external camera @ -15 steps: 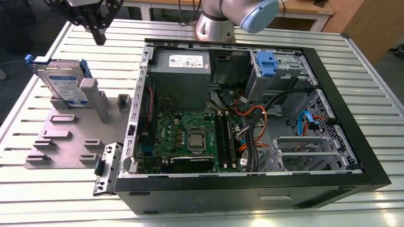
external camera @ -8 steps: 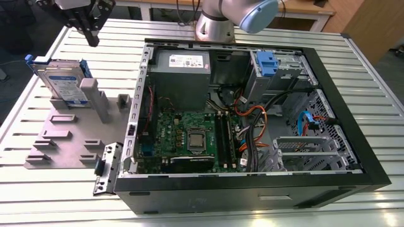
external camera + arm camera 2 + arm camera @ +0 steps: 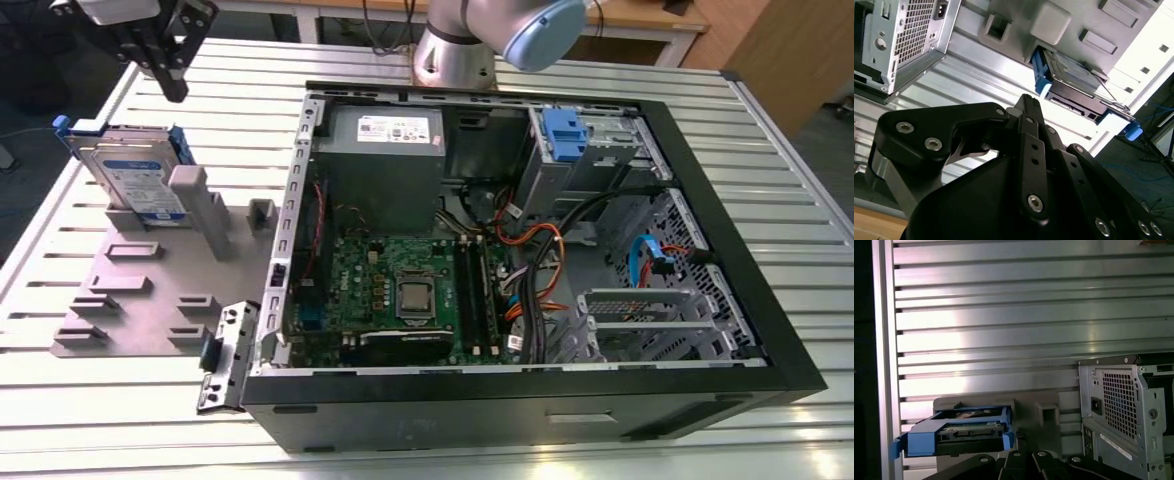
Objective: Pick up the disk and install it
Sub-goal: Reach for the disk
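1 disk [image 3: 139, 185] stands upright in the grey fixture [image 3: 150, 285]; we see the gripper [image 3: 174, 90] above it, pressed together, empty

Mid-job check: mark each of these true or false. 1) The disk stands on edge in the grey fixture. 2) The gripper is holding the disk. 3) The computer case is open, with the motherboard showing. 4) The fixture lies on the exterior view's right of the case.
1) True. The silver rectangular metal disk with blue plastic rails stands on edge in the flat grey fixture plate.
2) False. The black gripper hangs above the disk and apart from it, its fingers shut on nothing.
3) True. The black computer case is open and the green motherboard shows inside.
4) False. The fixture plate lies on the exterior view's left of the computer case.
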Robot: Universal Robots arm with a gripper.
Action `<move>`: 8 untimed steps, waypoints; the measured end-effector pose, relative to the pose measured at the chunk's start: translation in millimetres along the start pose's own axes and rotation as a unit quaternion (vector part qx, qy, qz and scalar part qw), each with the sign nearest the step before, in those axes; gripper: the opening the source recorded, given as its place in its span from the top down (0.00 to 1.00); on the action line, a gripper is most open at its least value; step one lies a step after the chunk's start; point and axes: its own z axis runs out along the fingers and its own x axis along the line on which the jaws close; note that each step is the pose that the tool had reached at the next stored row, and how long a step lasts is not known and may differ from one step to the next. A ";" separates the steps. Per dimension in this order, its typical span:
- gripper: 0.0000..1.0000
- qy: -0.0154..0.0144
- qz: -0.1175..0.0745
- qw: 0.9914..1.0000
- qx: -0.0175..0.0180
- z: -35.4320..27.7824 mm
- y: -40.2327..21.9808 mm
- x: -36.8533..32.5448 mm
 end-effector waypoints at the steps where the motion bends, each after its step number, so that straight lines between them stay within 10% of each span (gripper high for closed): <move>1: 0.89 0.000 0.000 1.000 0.000 0.4 -0.2 2.4; 8: 0.89 0.000 0.000 1.000 0.000 2.6 -1.1 12.7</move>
